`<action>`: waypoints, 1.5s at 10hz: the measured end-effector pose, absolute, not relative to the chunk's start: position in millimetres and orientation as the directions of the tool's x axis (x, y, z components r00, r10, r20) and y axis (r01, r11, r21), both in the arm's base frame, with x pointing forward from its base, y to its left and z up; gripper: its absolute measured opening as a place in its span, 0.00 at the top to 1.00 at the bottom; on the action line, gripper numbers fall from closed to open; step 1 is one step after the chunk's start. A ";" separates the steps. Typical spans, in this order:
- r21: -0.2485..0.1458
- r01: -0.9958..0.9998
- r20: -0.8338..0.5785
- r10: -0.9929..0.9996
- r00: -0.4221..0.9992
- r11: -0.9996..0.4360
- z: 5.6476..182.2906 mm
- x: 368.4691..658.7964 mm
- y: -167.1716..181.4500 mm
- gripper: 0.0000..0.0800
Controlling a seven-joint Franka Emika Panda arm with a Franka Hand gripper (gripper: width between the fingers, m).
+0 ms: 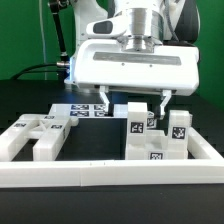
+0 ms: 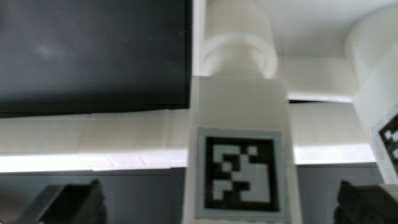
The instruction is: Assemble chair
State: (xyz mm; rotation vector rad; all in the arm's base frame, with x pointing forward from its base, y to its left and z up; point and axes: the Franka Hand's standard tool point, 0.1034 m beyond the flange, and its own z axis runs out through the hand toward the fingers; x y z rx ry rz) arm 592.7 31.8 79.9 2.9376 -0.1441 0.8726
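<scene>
In the exterior view my gripper [image 1: 133,103] hangs over the middle of the table. Its two dark fingers [image 1: 103,101] stand wide apart, open. Between them rises an upright white chair piece [image 1: 135,122] with a black-and-white tag on its face. In the wrist view the same tagged piece [image 2: 240,150] runs up the centre, and the gripper [image 2: 217,206] straddles it with a gap on each side. Neither fingertip [image 2: 71,205] touches it. More white tagged chair pieces [image 1: 176,130] stand beside it on the exterior view's right.
Blocky white chair parts [image 1: 35,138] lie on the exterior view's left. A long low white border rail [image 1: 110,176] runs along the front. Flat white tagged pieces [image 1: 82,111] lie behind, on the black table. A green wall stands at the back.
</scene>
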 end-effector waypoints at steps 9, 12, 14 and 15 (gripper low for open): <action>-0.006 -0.111 0.321 -0.108 0.941 -0.994 92.2 598.0 33.4 0.19; -0.027 -0.125 0.144 -0.128 0.981 -0.992 91.0 602.4 30.7 0.19; -0.043 -0.134 -0.008 -0.134 0.991 -0.990 89.5 599.1 30.6 0.19; -0.044 -0.137 -0.028 -0.135 0.990 -0.990 89.0 602.5 29.4 0.19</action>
